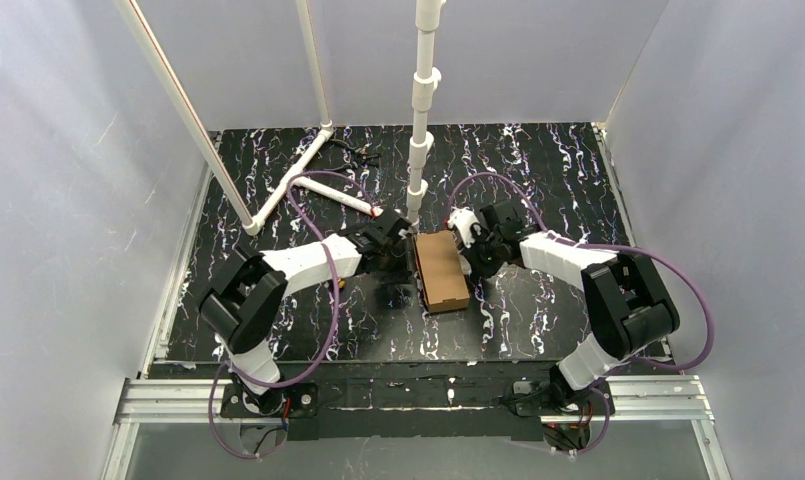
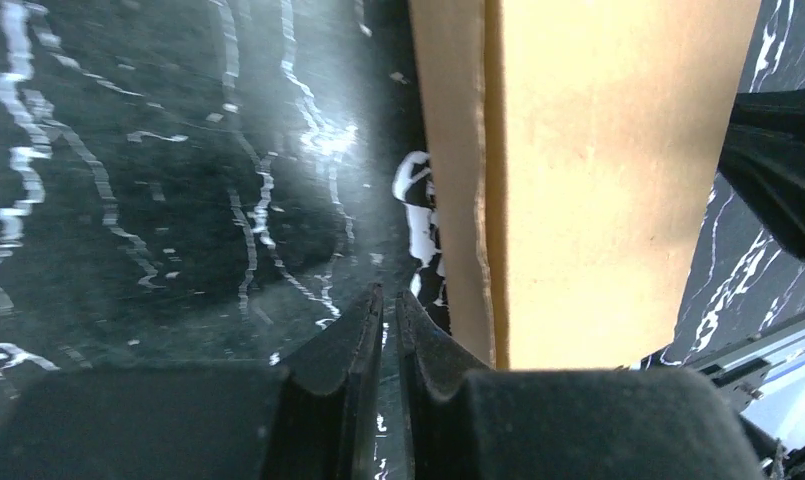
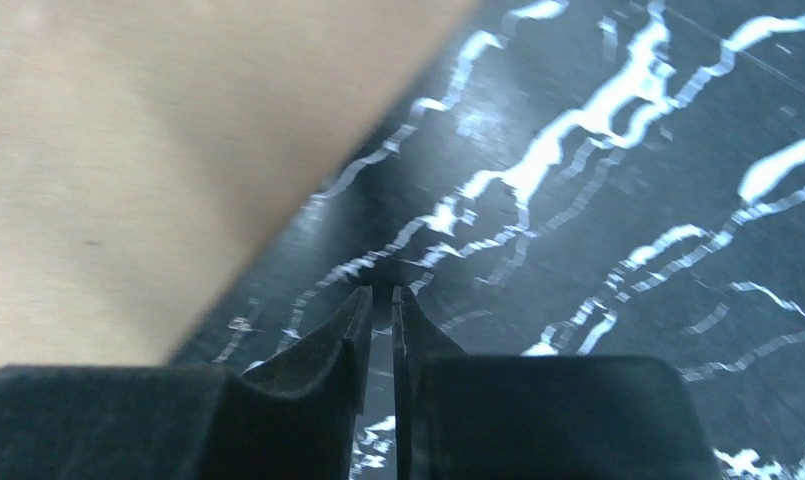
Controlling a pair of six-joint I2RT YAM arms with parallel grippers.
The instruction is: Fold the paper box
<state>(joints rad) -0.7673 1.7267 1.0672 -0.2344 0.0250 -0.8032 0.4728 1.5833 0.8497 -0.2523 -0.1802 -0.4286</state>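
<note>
At the near edge of the counter (image 1: 538, 170) a metal rail (image 1: 418, 395) carries both arm bases. From there each arm rises to a bent elbow out to its own side, then reaches forward and inward, so that the two forearms slant toward the middle like the sides of a wedge. The paper box (image 1: 442, 270) lies between them at mid-counter, a small brown rectangle resting flat with its long side running away from the bases.

The left tool (image 2: 389, 300) sits low over the counter just beside the box's left edge, its fingers drawn almost together with nothing between them (only a thin slit shows). Whether it touches the cardboard I cannot tell. The right tool (image 3: 380, 295) is low at the box's opposite side, likewise closed on nothing, its tips pointing at bare counter beside the cardboard.

Beyond the box stands an upright white pipe (image 1: 421, 110), and a forked pipe foot (image 1: 308, 180) lies at far left.
</note>
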